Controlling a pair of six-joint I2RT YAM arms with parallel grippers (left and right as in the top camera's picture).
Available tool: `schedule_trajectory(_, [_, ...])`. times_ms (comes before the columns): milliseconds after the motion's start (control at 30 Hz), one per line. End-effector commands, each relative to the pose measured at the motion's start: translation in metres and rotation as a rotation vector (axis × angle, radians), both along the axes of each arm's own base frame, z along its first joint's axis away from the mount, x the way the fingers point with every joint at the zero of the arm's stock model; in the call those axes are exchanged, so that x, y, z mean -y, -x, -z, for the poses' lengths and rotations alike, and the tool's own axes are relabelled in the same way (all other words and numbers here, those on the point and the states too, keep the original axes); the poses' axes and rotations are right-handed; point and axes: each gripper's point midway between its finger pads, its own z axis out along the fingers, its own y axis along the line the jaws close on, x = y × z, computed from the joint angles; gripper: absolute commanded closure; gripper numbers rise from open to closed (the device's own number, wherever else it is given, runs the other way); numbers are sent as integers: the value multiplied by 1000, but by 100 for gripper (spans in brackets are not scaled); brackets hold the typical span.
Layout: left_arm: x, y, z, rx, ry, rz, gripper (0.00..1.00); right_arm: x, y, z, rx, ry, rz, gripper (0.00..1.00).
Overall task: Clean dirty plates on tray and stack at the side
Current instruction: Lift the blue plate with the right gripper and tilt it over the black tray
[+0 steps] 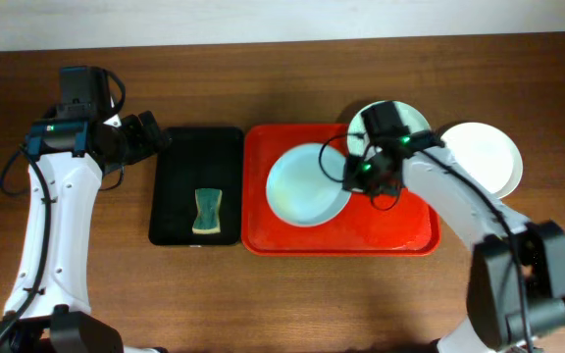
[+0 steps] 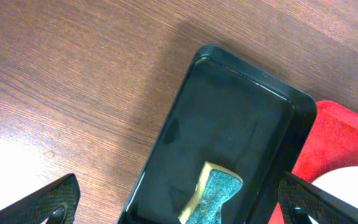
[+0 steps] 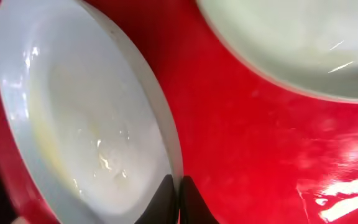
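On the red tray (image 1: 390, 235), two blue-green plates (image 1: 307, 186) (image 1: 415, 120); one white plate (image 1: 484, 157) beside.
Right gripper (image 3: 179, 196) pinches one blue-green rim; left gripper (image 1: 160, 132) gapes.

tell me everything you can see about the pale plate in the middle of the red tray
The pale blue-green plate is round, shallow and glossy, like glazed ceramic or hard plastic, with a low raised rim. It sits right way up, left of centre on the red tray. The right wrist view shows a faint yellowish smear inside it, so it looks unwiped. The right gripper is shut on its right rim. The other pale plate on the tray lies apart from it.
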Motion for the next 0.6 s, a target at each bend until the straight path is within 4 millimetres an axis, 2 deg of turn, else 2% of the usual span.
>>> schedule_trajectory(0, [-3, -1, -4, 10, 0, -16, 1, -7, -12, -37, 89, -38, -19, 96])
schedule_trajectory(300, [-3, -1, -4, 10, 0, -16, 1, -61, -43, -55, 261, -72, 46, 96])
schedule_trajectory(467, [-3, -1, -4, 10, 0, -16, 1, -107, -56, -57, 414, -30, 0, 96])
schedule_trajectory(567, [-3, -1, -4, 10, 0, -16, 1, -125, -59, -58, 488, 11, -9, 96])
